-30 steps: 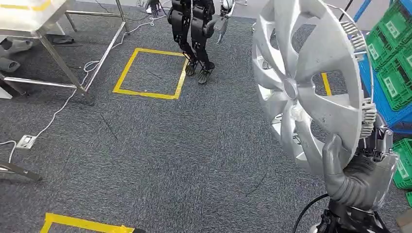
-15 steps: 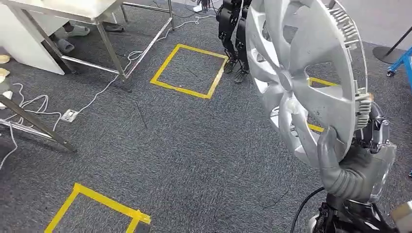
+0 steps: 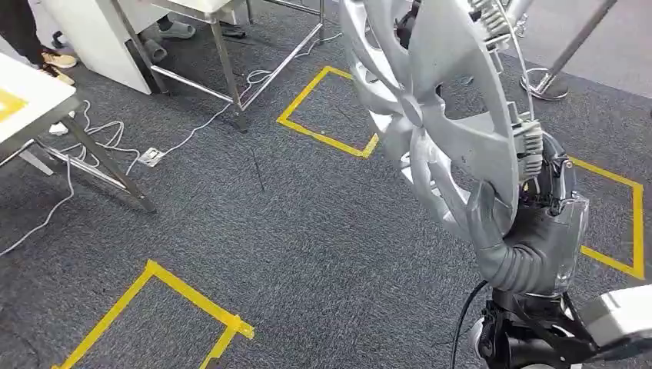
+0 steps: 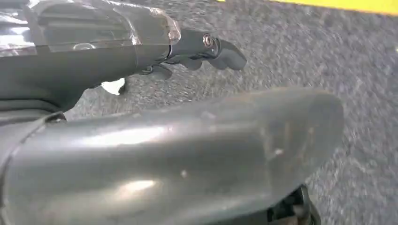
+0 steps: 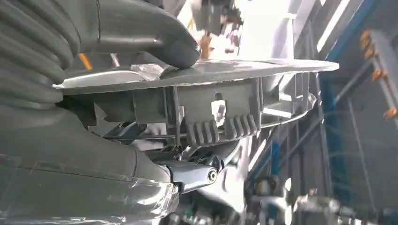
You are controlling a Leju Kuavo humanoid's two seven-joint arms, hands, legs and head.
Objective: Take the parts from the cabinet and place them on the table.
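Grey carpet [image 3: 307, 254] underfoot, marked with yellow tape squares [image 3: 327, 104]. Up and to the left of the right hand, a white tabletop [image 3: 23, 96] at the picture's edge, likely where the part goes; beyond it a steel-legged frame [image 3: 223, 54] with loose white cables [image 3: 100, 142] trailing beneath.

Silver hubcap [image 3: 434, 115] carried upright, standing above the right hand [image 3: 530, 246] with its face turned toward the robot's left. Held at the lower rim: thick thumb [image 5: 141, 35] pressed on the front face, darker fingers [image 5: 197, 176] behind among the ribbed clip brackets, seen close from the right wrist. Probably light, thin moulded plastic; stiff enough to keep shape yet inclined to flex and sway on so small a hold. Smooth face likely slippery; rim with clips the surest place to grip. Clips probably brittle, so worth setting down gently, face flat.

Right forearm raised, wrist bent upward to keep the disc clear of the body.

Left hand [image 4: 206, 47] hanging over the carpet, holding nothing, fingers curled slightly and apart.
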